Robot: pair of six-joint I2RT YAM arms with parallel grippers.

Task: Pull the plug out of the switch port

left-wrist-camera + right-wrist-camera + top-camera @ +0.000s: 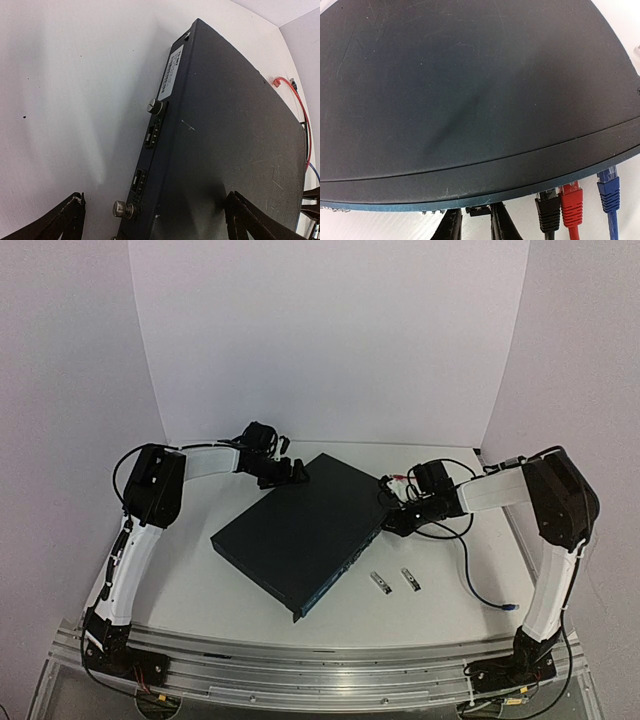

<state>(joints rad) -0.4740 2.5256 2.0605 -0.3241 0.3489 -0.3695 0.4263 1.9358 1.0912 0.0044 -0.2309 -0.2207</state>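
The switch, a flat dark box, lies diagonally in the middle of the table. In the right wrist view its top fills the frame, and a small dark plug juts from its blue-tinged front edge. My right gripper is at that edge, with one finger on each side of the plug. My left gripper sits at the switch's far corner. There it stands wide open, straddling the rear face with its thumbscrews and sockets.
Black, red and blue cable plugs sit in ports just right of the plug between my right fingers. Two small metal modules lie on the table in front of the switch. A loose blue cable end lies near the right arm.
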